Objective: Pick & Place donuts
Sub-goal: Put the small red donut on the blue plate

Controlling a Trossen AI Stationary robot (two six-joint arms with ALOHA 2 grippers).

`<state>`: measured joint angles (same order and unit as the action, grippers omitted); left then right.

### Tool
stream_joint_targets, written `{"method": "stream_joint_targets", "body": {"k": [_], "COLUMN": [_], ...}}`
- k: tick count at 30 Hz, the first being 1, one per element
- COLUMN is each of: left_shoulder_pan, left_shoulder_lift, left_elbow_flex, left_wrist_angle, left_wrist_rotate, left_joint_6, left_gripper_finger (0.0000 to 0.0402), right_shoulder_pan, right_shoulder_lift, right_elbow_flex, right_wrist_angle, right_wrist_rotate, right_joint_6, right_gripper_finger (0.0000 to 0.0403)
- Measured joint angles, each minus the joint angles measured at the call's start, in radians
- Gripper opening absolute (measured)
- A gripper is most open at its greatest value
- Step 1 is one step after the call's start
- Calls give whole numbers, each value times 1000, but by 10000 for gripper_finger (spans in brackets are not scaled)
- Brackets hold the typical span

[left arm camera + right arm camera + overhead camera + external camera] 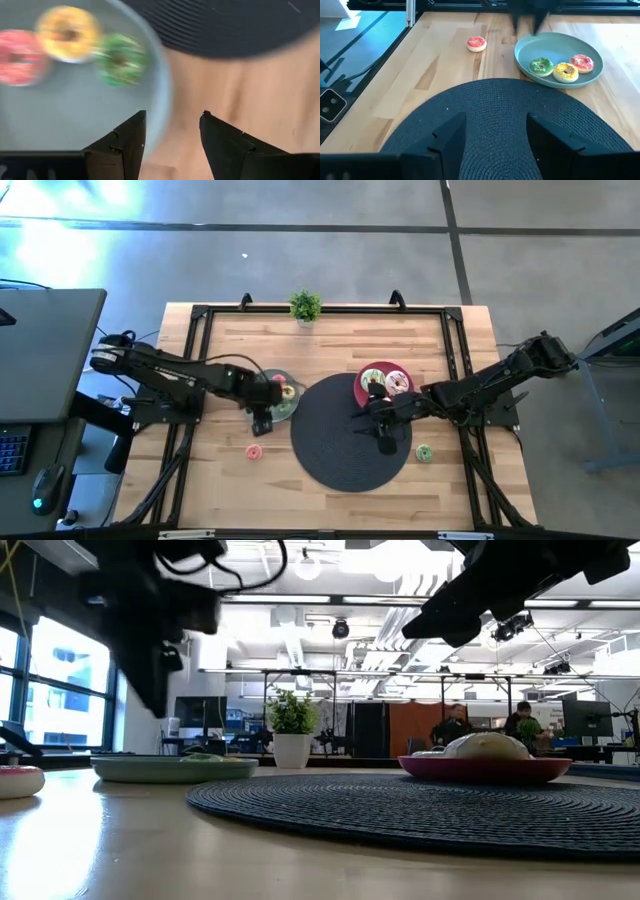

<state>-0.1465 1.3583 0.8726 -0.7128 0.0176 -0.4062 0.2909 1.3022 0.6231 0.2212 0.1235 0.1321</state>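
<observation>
The left gripper (262, 420) hangs over the near edge of the grey-green plate (290, 409), its jaws spread with nothing between them, as the left wrist view shows. On that plate lie three small donuts close together: a pink donut (20, 57), a yellow donut (67, 32) and a green donut (119, 58). It seems the plate serves as the collecting place for the small ones, since two are not there yet: a loose pink donut (254, 451) lies on the bare tabletop (340, 345) just in front of the left gripper, and a loose green donut (424, 452) lies beside the black mat (340, 465) on the right side. The right gripper (384, 442) hovers over the mat, jaws also spread and empty. The red plate (366, 370) holds the larger frosted donuts, but the right arm covers part of it, so I cannot count them with certainty. In the low view one pale donut shows there, with part of another behind it. A small potted plant (305, 306) stands at the far edge.
</observation>
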Motion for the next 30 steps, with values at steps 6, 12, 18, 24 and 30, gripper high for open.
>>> {"method": "stream_joint_targets", "body": {"k": [6,12,18,24,30], "left_shoulder_pan": [-193,-368,-419,-419,-418], "left_shoulder_lift": [12,14,14,14,14], "left_elbow_flex": [-7,-75,-149,-227,-259], "left_wrist_angle": [13,71,101,256,276], "left_wrist_rotate": [45,-91,-160,-114,-130], "left_joint_6": [21,-161,-312,-333,-322], "left_gripper_finger": [177,177,177,177,173], "right_shoulder_pan": [0,0,0,0,0], "right_shoulder_lift": [0,0,0,0,0], "right_elbow_flex": [0,0,0,0,0], "right_wrist_angle": [-1,-1,0,0,0], "right_wrist_rotate": [8,19,31,31,31], "right_joint_6": [-1,-1,-1,-1,-1], "right_gripper_finger": [197,197,197,197,197]}}
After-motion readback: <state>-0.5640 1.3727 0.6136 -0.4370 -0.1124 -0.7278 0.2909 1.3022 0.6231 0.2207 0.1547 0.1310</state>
